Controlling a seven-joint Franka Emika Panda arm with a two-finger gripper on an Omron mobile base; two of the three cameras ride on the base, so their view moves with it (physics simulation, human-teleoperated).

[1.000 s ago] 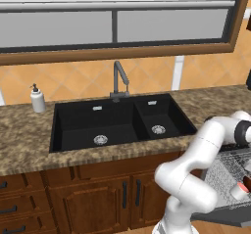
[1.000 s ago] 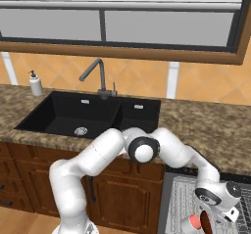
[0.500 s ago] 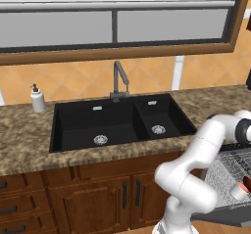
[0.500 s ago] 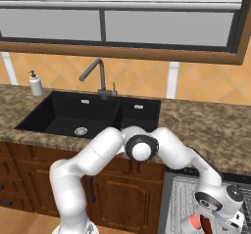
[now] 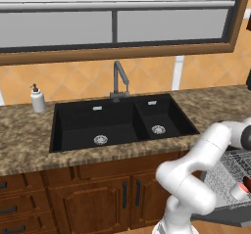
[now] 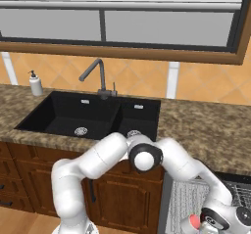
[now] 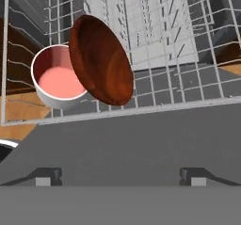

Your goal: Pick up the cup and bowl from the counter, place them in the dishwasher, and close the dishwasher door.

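Note:
In the hand view the dark reddish-brown bowl (image 7: pixel 101 59) stands tilted on its edge in the dishwasher's grey wire rack (image 7: pixel 155 26). The pale cup (image 7: pixel 56 78) sits just left of it, red inside, touching or nearly touching it. My gripper (image 7: pixel 121 177) is open and empty, drawn back from both over the flat grey dishwasher door (image 7: pixel 141 134). The base views show the cup (image 5: pixel 240 190) (image 6: pixel 192 223) in the pulled-out rack (image 5: pixel 228 167) (image 6: pixel 184 198), below the granite counter (image 5: pixel 211 105) (image 6: pixel 206 130). The dropped door (image 5: pixel 230 214) lies open.
A black double sink (image 5: pixel 117 123) with a tall faucet (image 5: pixel 119 79) is set in the counter. A white soap dispenser (image 5: pixel 37 100) (image 6: pixel 35 83) stands at its left. Brown wooden cabinets (image 5: pixel 98 198) run below, left of the dishwasher.
In the right base view my hand has sunk lower and slightly to the right. The cup in the rack has not moved.

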